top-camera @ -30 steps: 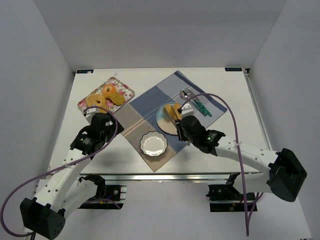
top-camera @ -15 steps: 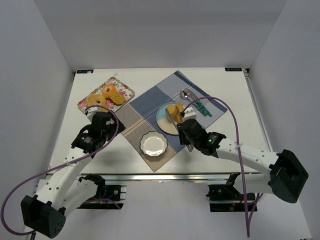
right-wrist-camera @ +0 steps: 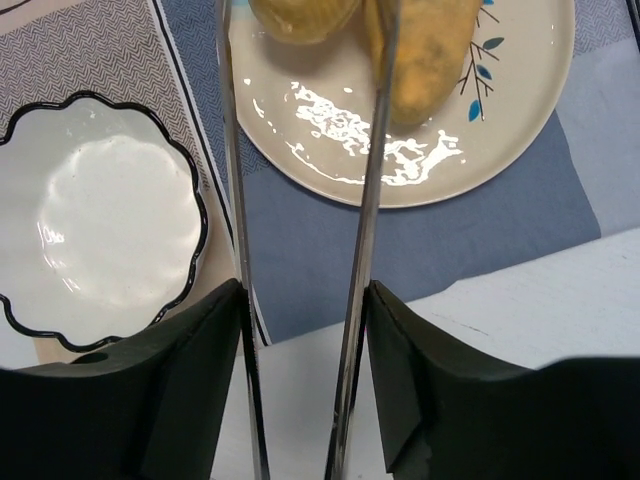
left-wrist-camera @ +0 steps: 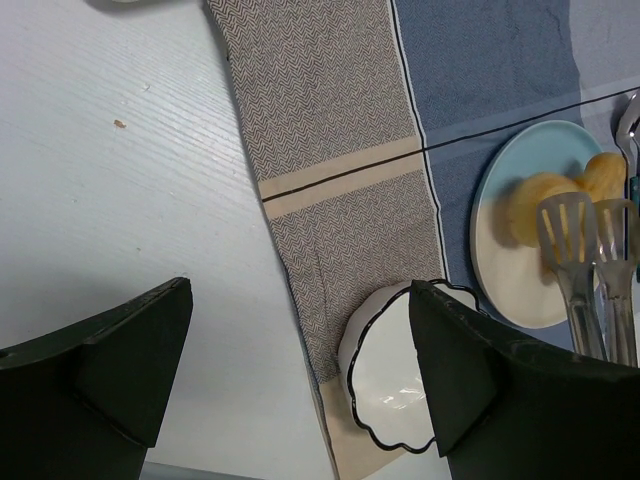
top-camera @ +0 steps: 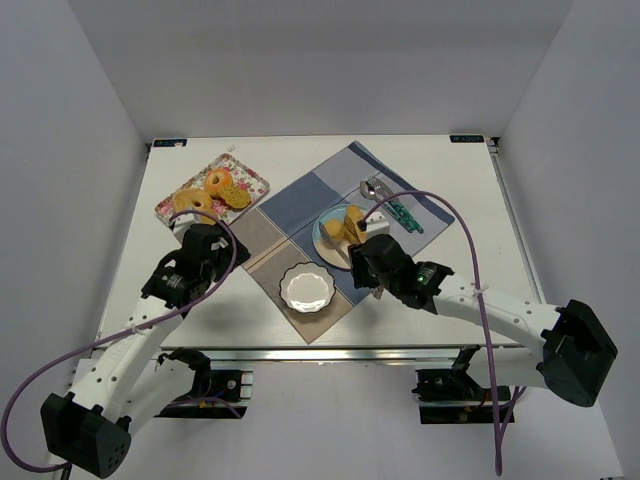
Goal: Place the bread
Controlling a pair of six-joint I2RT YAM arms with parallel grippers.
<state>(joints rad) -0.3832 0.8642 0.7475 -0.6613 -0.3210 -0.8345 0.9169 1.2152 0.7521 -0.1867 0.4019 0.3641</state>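
together one loaf and one bun share one plate beneath tongs.

A patchwork cloth lies diamond-wise mid-frame on the white table. It bears a scalloped bowl low down, a plate up-right of it under metal tongs, and cutlery further upper right. A floral tray of pastries sits upper left.
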